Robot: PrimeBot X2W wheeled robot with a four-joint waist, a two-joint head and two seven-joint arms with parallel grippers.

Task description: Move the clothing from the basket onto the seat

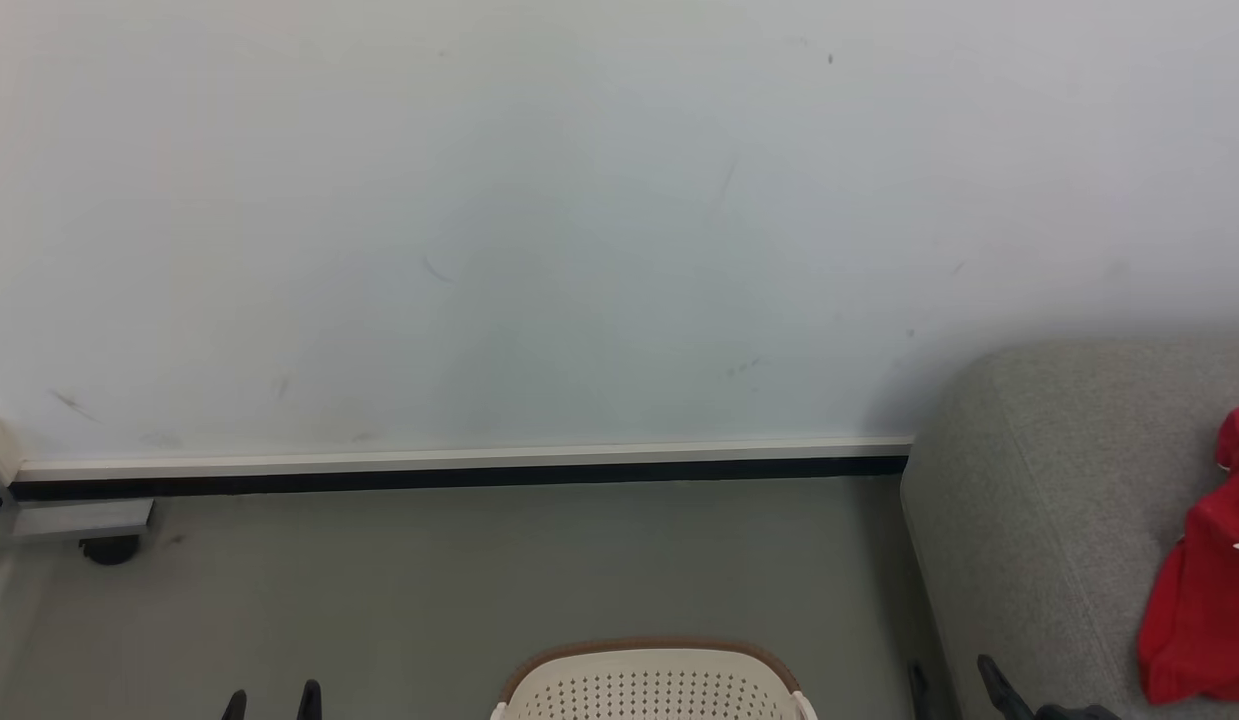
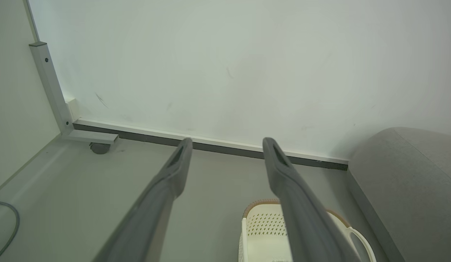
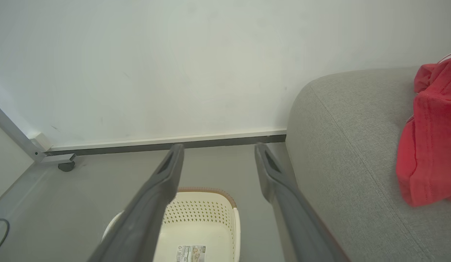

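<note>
Red clothing [image 1: 1204, 590] with white trim lies bunched on the grey seat [image 1: 1039, 520] at the right, and it shows as clothing [image 3: 429, 142] on the seat [image 3: 349, 145] in the right wrist view. The cream basket [image 1: 651, 685] stands on the floor at the bottom centre; the part of its inside that shows in the basket [image 3: 200, 225] holds a label and no fabric. My left gripper [image 1: 272, 702] pokes up at the lower left, open and holding nothing. My right gripper [image 1: 954, 680] is open beside the seat's front corner.
A white wall with a dark skirting strip [image 1: 459, 475] runs behind the basket. A metal frame on a caster wheel [image 1: 109, 548] stands at the far left. A grey cable [image 2: 7, 229] lies on the floor at the left. Bare grey floor lies between basket and wall.
</note>
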